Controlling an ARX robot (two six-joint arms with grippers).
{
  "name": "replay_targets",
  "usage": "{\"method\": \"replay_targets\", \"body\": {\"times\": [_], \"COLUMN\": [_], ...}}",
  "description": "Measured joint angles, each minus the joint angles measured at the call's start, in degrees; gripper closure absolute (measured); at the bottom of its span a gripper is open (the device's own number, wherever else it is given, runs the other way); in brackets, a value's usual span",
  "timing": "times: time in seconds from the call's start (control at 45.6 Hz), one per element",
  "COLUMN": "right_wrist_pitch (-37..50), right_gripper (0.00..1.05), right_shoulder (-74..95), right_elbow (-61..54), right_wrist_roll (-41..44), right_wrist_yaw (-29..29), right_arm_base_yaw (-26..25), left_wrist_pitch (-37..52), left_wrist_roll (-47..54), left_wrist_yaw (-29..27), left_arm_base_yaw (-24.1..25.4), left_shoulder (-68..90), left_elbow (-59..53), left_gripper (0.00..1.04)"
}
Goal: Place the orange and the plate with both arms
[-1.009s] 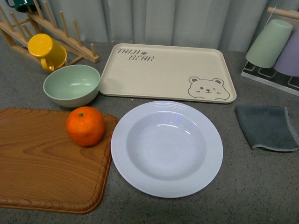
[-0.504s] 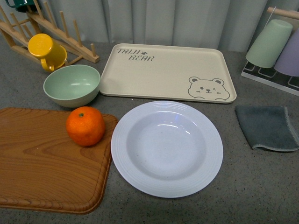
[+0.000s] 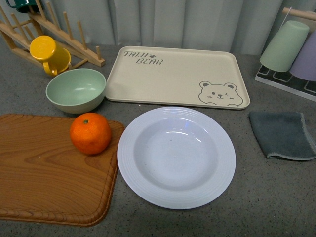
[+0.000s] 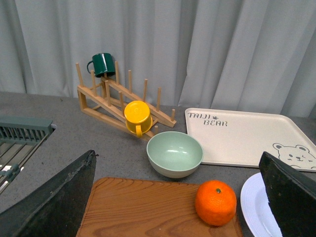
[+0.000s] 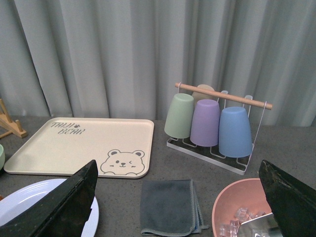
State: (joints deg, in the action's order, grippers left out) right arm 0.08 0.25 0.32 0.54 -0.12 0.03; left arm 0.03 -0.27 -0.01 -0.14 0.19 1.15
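The orange [image 3: 90, 133] sits on the right end of a wooden cutting board [image 3: 44, 173]; it also shows in the left wrist view [image 4: 216, 202]. The white ridged plate [image 3: 176, 156] lies on the grey table just right of the board; its edge shows in the left wrist view [image 4: 254, 207] and the right wrist view [image 5: 29, 197]. Neither arm shows in the front view. My left gripper [image 4: 182, 197] is open and empty, raised high and held back in front of the board. My right gripper [image 5: 177, 202] is open and empty, raised high and held back in front of the grey cloth.
A cream bear tray [image 3: 173, 76] lies behind the plate. A pale green bowl [image 3: 76, 90], a yellow mug [image 3: 48, 54] and a wooden rack [image 3: 59, 34] stand at the back left. A grey cloth [image 3: 281, 134], a cup rack [image 5: 212, 123] and a pink bowl [image 5: 242, 210] are on the right.
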Motion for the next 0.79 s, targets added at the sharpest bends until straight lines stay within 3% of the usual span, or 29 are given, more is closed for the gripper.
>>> {"method": "replay_targets", "body": {"times": [0.79], "right_wrist_pitch": [0.0], "right_gripper": [0.09], "right_shoulder": [0.0], "right_elbow": [0.0], "right_wrist_roll": [0.0], "right_wrist_yaw": [0.0], "right_arm_base_yaw": [0.0], "left_wrist_pitch": [0.0], "left_wrist_roll": [0.0], "left_wrist_yaw": [0.0], "left_arm_base_yaw": [0.0], "left_shoulder": [0.0], "left_elbow": [0.0], "left_gripper": [0.06]}}
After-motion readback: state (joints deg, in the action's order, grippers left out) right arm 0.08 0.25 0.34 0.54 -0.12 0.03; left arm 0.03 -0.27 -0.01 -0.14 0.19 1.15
